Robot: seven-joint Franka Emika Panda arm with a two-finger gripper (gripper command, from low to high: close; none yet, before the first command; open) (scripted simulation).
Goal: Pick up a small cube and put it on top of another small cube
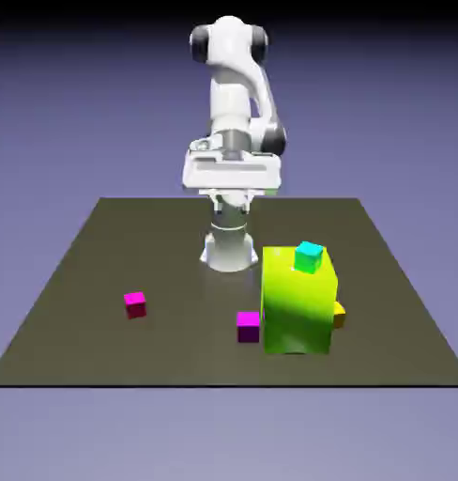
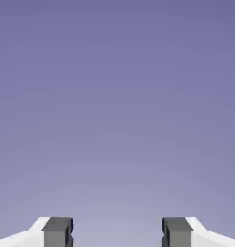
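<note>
**Above the table's far edge, hand raised and empty**

On the dark table (image 1: 83,282) we find every cube lying free, because our arm has not come down to any of them. Our gripper (image 2: 117,234) is folded up high by the base, and the hand view looks out level at the blue-violet backdrop alone: only the two grey fingertips (image 2: 57,231) show at its bottom edge, standing well apart with nothing between them, so we read the jaws as open and holding nothing.

The small cube (image 1: 134,302), hot pink on top with crimson sides, sits alone toward the exterior view's left, well apart from everything else, which we judge leaves room for the fingers on either side. The magenta cube (image 1: 248,325) with purple sides rests just beside the big lime-green block (image 1: 298,305), at its lower left corner; whether the two touch we cannot tell. A cyan cube (image 1: 309,256) sits on top of the block, and a sliver of yellow (image 1: 340,316) shows behind the block's right side, mostly hidden.

We judge the task barely begun: the hand must tip down, travel to the pink cube and descend over it. The magenta cube looks the likeliest resting place, yet the tall green block crowds it, so a careless approach there could knock the stack
</note>
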